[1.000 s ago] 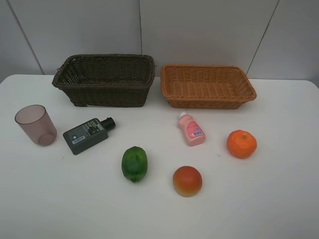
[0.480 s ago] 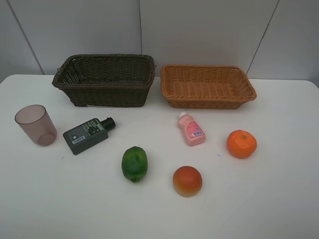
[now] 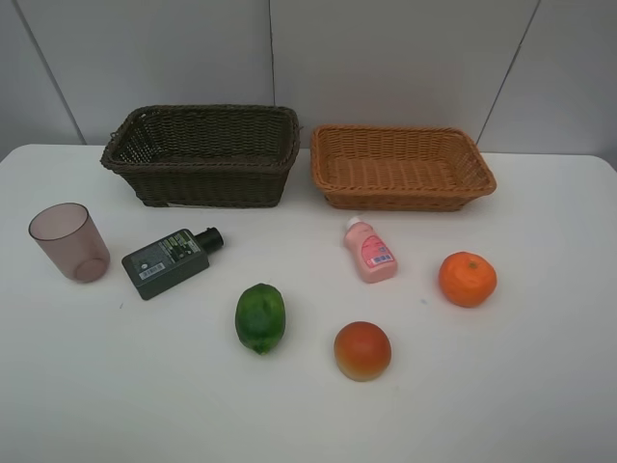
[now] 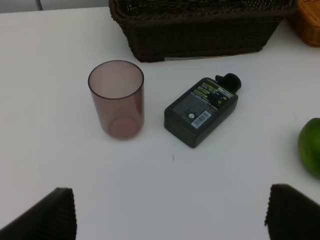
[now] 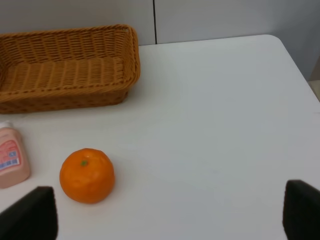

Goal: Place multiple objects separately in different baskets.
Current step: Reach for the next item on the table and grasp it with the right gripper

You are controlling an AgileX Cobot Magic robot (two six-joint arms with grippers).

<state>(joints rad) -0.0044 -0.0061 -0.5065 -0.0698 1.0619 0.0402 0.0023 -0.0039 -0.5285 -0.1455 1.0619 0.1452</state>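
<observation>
Objects: six, all on the table (image 3: 540, 405), none in a basket. Nearest are the red fruit (image 3: 362, 350) and the lime (image 3: 260, 317), then the tangerine (image 3: 468, 279). All three are round, look firm and are liable to roll; each is judged best gripped across the middle from above. Next, the pink bottle (image 3: 370, 252) lies flat, cap toward the baskets. It is likely light and smooth, so take it across its narrow body. The green bottle (image 3: 167, 262), also flat, offers parallel sides for a hold. The cup (image 3: 69, 241) stands upright at the far left; thin-walled and probably light, it may tip or flex, so pinch one wall at the rim. Farthest, the dark basket (image 3: 202, 174) and tan basket (image 3: 405, 198) stand side by side, just apart. The left gripper (image 4: 170, 210) hangs near the cup and green bottle, fingers spread wide, holding nothing. The right gripper (image 5: 170, 205) hangs near the tangerine, likewise wide and bare.
</observation>
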